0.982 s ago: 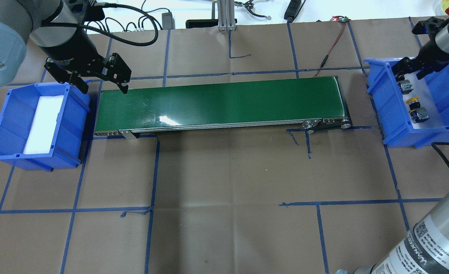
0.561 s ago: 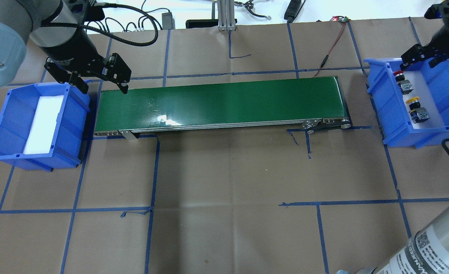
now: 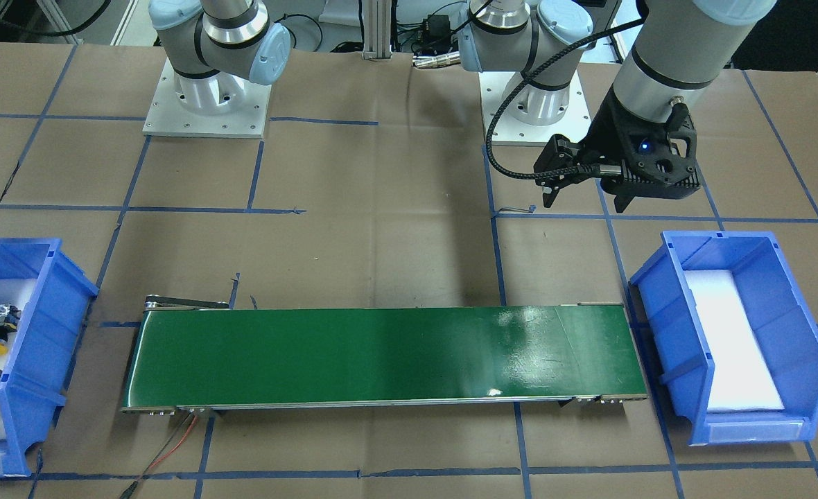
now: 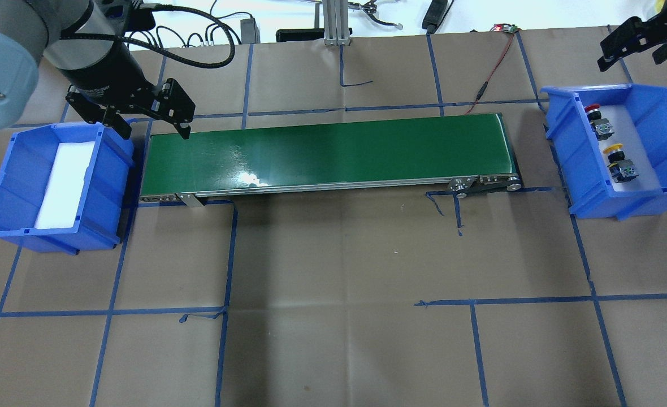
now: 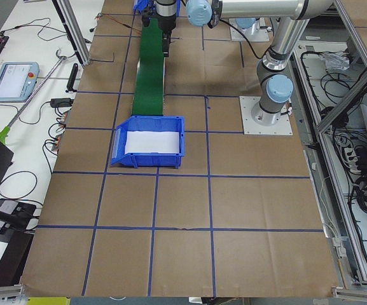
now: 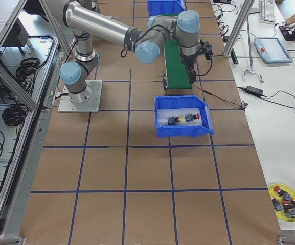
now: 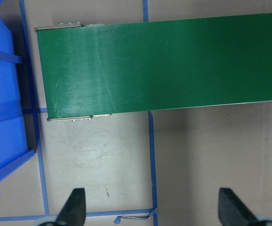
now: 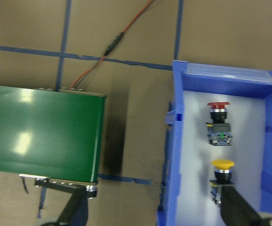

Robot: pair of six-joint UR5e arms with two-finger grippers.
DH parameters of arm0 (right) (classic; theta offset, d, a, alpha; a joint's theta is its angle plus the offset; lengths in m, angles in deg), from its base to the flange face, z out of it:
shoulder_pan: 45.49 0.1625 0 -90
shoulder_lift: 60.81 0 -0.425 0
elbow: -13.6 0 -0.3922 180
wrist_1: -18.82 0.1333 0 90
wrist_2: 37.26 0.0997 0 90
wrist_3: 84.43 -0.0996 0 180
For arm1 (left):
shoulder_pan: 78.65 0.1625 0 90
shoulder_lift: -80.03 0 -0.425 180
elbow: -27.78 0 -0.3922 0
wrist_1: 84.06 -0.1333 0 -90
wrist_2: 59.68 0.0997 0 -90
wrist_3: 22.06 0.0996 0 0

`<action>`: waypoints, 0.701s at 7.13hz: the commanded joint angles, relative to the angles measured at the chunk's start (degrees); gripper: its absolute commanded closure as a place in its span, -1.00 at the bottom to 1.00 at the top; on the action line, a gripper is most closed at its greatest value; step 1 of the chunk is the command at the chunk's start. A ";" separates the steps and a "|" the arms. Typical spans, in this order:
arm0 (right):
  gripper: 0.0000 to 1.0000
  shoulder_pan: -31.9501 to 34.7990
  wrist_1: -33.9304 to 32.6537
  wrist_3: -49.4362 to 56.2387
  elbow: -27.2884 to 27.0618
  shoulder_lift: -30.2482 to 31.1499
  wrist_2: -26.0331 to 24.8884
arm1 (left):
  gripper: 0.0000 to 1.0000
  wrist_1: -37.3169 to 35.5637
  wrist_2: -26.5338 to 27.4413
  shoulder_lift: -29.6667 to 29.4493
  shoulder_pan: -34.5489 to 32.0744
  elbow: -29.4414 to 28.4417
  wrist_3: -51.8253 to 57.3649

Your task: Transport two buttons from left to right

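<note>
The red-capped button (image 4: pixel 597 117) and the yellow-capped button (image 4: pixel 616 154) lie side by side in the right blue bin (image 4: pixel 565 152) on the desk (image 4: pixel 333 282). The right gripper (image 4: pixel 630 61) hangs well above the bin, jaws spread and empty. The left gripper (image 4: pixel 156 134) (jaws likewise released) hovers at the green conveyor's (image 4: pixel 328 152) left end.

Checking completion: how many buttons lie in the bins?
2: the red button and the yellow button, both in the right bin. The left bin holds only a white pad; none seem hidden.
</note>
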 commanded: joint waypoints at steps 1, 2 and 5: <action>-0.99 9.59 1.63 -16.65 -3.54 6.00 -0.89 | -0.99 0.00 0.00 0.04 0.00 0.00 -0.03; -0.99 12.85 2.16 -25.49 -4.51 7.07 -4.72 | -0.99 0.00 0.00 -0.05 -0.09 0.00 -0.03; -1.00 18.32 2.25 -30.73 -11.00 15.32 -4.85 | -0.99 0.00 0.00 0.04 0.00 0.00 -0.03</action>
